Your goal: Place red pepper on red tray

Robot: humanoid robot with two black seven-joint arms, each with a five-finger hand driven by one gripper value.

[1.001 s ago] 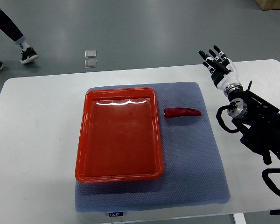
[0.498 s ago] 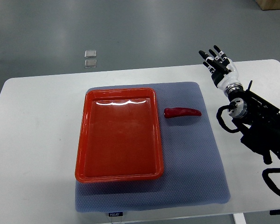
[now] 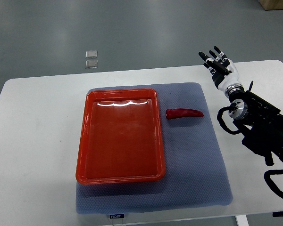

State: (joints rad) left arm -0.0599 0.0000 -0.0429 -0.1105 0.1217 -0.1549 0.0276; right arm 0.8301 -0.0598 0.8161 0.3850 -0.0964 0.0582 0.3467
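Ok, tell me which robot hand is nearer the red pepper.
Right. The right robot hand hangs open, beyond and to the right of the red pepper, apart from it, over the table's far edge. The left robot hand is not in view.

Glossy orange-red on the red tray [image 3: 120, 136], deeper red on the red pepper [image 3: 184, 113], dull blue-grey with a fine dotted weave on the mat [image 3: 193, 165], plain white on the table [image 3: 33, 155], black fingers and white palm (black arm behind) on the right hand [image 3: 218, 66].
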